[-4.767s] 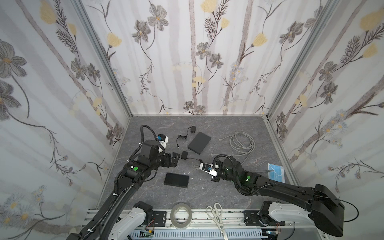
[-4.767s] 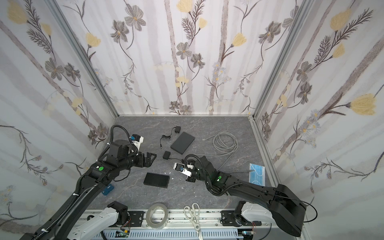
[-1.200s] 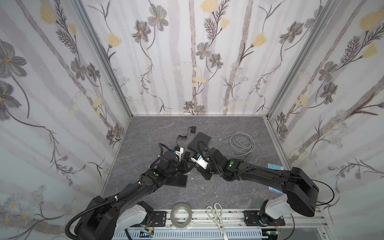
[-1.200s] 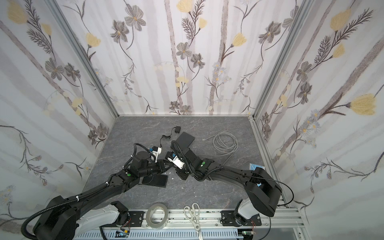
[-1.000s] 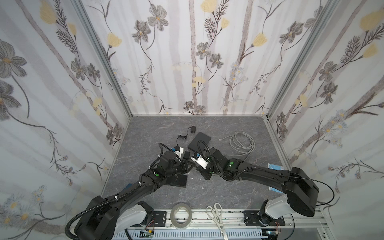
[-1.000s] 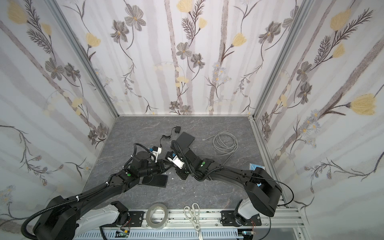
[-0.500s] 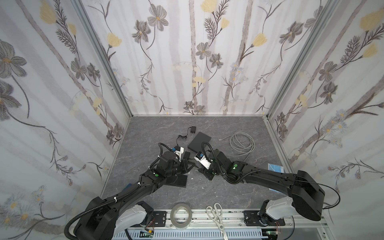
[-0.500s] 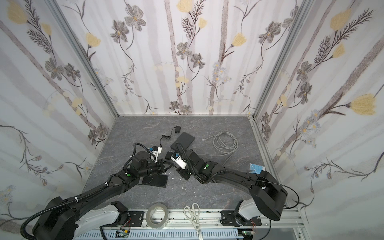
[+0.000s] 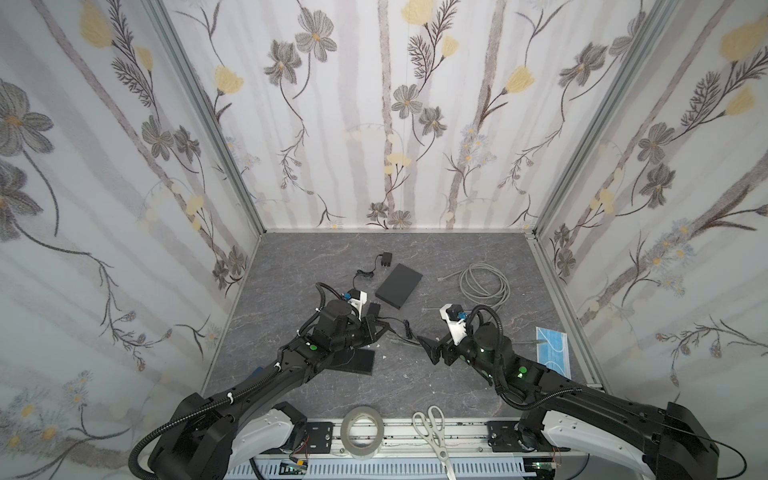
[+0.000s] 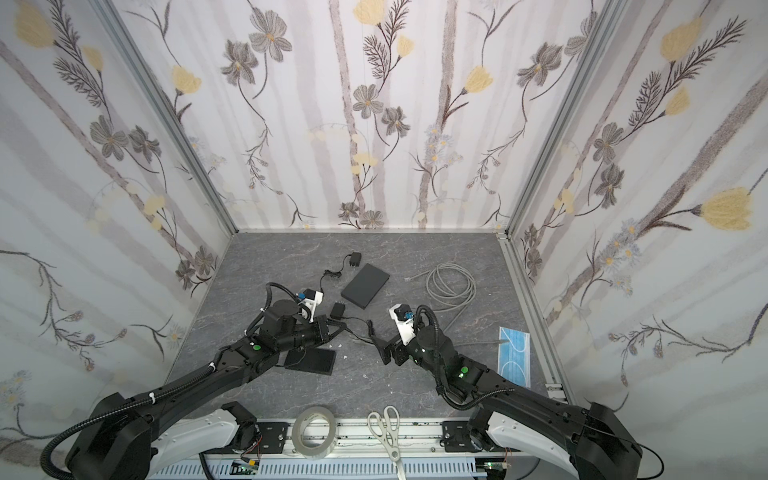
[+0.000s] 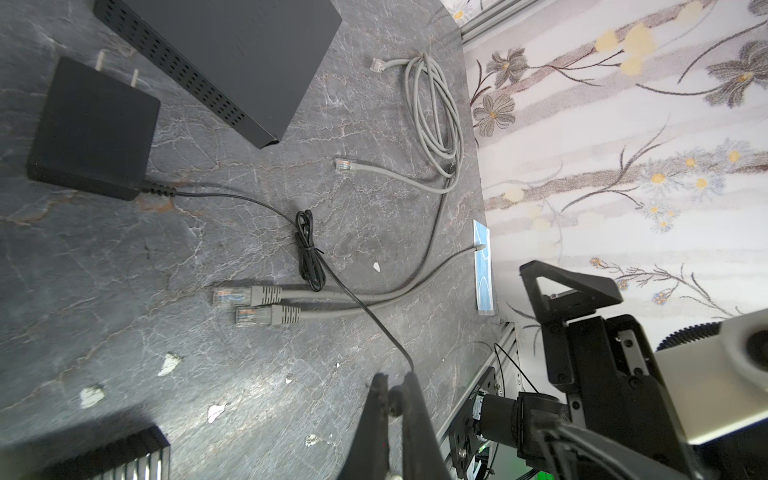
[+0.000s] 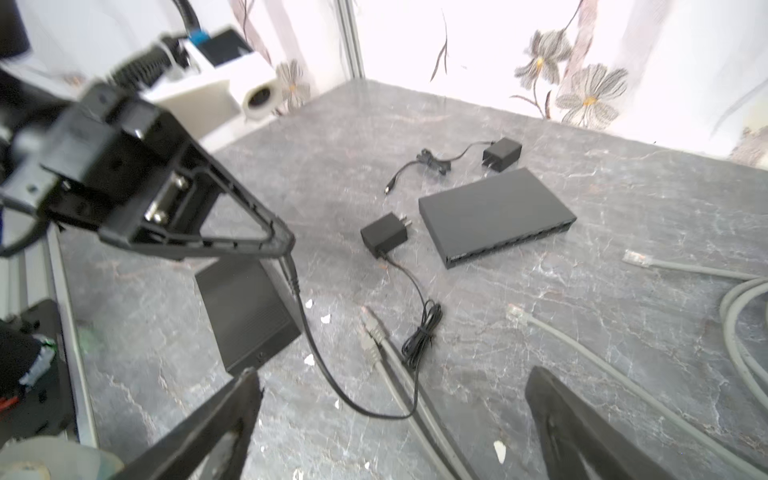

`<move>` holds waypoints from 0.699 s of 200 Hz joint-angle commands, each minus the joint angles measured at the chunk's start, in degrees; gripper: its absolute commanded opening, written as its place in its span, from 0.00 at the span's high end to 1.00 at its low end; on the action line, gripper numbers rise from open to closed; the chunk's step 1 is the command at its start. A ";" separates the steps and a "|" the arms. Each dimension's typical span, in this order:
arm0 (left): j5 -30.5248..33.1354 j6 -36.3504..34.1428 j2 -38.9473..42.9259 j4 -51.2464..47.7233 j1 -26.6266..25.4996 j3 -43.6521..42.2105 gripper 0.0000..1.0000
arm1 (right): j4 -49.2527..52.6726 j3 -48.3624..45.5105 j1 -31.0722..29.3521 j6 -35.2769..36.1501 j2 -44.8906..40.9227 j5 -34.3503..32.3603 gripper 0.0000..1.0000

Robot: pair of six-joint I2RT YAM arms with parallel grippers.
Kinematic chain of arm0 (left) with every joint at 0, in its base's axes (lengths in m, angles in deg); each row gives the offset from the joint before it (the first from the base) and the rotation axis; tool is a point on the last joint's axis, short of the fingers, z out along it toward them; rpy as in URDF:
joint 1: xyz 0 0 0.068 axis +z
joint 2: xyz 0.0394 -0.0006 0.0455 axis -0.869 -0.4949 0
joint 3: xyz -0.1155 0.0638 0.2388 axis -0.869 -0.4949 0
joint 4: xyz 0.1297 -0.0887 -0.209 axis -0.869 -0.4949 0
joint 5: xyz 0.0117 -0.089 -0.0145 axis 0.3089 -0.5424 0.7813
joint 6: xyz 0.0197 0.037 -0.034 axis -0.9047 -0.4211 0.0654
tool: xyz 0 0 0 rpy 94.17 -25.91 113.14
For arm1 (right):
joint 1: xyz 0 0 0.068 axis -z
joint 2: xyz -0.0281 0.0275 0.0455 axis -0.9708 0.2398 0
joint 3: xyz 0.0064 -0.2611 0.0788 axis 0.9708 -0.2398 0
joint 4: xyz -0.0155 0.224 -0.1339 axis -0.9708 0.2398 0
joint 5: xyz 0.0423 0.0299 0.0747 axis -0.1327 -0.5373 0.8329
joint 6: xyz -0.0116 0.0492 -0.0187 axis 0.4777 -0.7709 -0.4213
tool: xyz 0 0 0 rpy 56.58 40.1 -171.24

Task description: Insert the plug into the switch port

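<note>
My left gripper [image 9: 383, 328] [image 11: 395, 380] is shut on the small barrel plug [image 11: 394, 400] [image 12: 288, 266] of a thin black cable, a little above the floor. That cable runs back to a black power adapter [image 9: 374, 308] [image 12: 384, 235]. A black switch [image 9: 353, 361] [image 12: 245, 307] lies flat just below and behind the left gripper, partly hidden by the arm. Another black switch [image 9: 399, 286] [image 12: 494, 212] lies farther back, its port side facing the front right. My right gripper [image 9: 430, 351] [image 12: 392, 374] is open and empty, to the right of the plug.
Grey network cables [image 9: 484, 286] lie coiled at the back right, with two of their connectors [image 11: 249, 305] near the black cable's bundle. A second small adapter [image 9: 386, 259] is at the back. A blue face mask [image 9: 552, 347] lies right. Tape roll [image 9: 361, 432] and scissors [image 9: 434, 432] rest on the front rail.
The right gripper was shut close against the left gripper in the middle; it has opened and drawn back to the right. The left gripper stays shut on the plug.
</note>
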 commanded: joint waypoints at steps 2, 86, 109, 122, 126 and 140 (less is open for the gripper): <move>0.07 -0.42 -0.36 0.24 0.14 0.93 1.00 | -5.51 -0.83 0.07 1.55 -0.45 6.36 0.00; -0.60 -0.78 -0.54 -0.46 0.18 1.90 1.00 | 2.00 7.41 -0.57 4.74 12.82 6.21 0.20; -0.61 -0.94 -0.62 -0.67 0.17 2.08 1.00 | 2.23 9.34 -0.59 8.33 16.70 7.66 0.25; -0.67 -1.03 -0.63 -0.64 0.16 2.08 1.00 | 1.89 10.32 -0.47 8.92 18.15 8.51 0.27; -0.76 -1.03 -0.63 -0.66 0.18 2.09 1.00 | 1.77 10.57 -0.46 9.12 18.61 8.60 0.29; -0.77 -1.25 -0.72 -0.64 0.27 2.08 1.00 | 1.14 11.89 -0.46 9.02 20.39 8.69 0.29</move>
